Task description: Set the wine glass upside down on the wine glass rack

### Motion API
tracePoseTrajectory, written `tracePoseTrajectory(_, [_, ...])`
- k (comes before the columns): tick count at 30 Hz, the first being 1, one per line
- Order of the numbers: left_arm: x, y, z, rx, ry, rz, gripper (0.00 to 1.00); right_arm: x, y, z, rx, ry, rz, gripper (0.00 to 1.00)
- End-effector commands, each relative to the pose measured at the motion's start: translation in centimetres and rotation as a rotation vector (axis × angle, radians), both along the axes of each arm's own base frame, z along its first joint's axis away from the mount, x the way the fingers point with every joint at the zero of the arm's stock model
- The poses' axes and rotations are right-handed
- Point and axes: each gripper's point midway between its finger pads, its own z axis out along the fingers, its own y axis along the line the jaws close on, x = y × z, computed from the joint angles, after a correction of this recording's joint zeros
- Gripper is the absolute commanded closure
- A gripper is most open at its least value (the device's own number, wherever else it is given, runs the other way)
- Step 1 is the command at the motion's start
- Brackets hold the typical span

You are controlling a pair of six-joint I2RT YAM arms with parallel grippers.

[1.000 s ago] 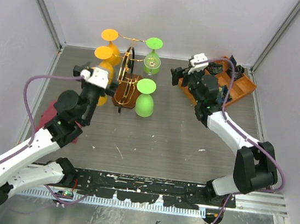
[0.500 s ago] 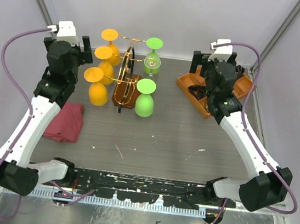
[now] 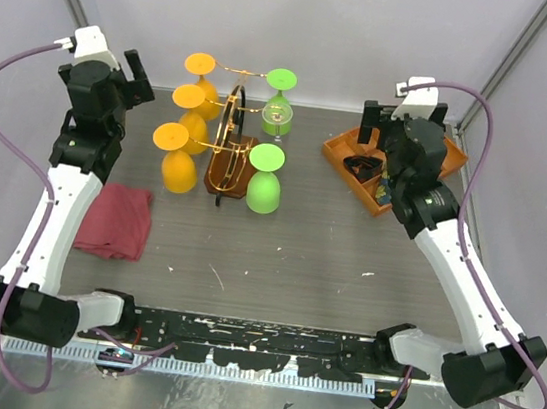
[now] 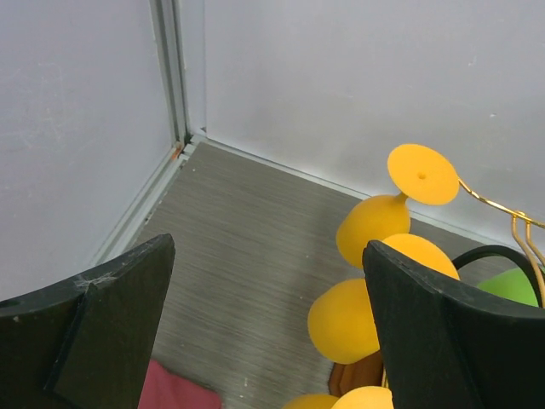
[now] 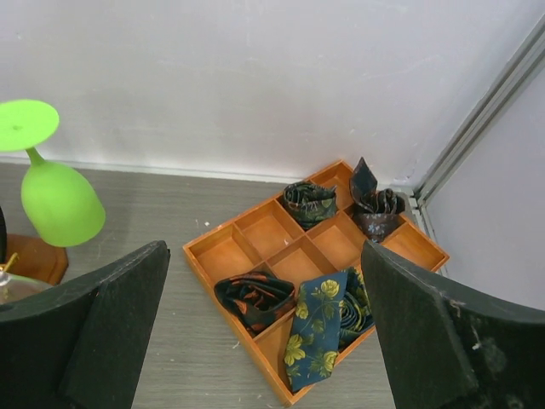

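Flanking the wine glass rack (image 3: 228, 150), orange wine glasses (image 3: 180, 157) and green wine glasses (image 3: 263, 189) sit upside down; left claw (image 4: 268, 328) and right claw (image 5: 264, 332) both spread, empty.

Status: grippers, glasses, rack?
Left gripper fingers open, empty; right gripper same. Orange glasses, green glasses upside down at rack. Nothing in the way.

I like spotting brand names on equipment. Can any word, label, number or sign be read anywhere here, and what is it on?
None can be read.
No writing shows on the glasses, the rack, the tray or the cloth.
The ties carry only flower patterns, no letters.
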Motion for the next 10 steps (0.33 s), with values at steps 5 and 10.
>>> tracePoseTrajectory(5, [-0.34,0.36,-0.89,-0.074,-0.038,0.02,0.02,-1.8,-1.09,4.37,0.053,-0.108,-0.02,0.0])
tracePoseTrajectory(10, [-0.57,0.53,-1.2,-0.075,-0.032,0.024,0.02,-1.42,-1.36,4.34,0.059,-0.095,-0.048,0.0])
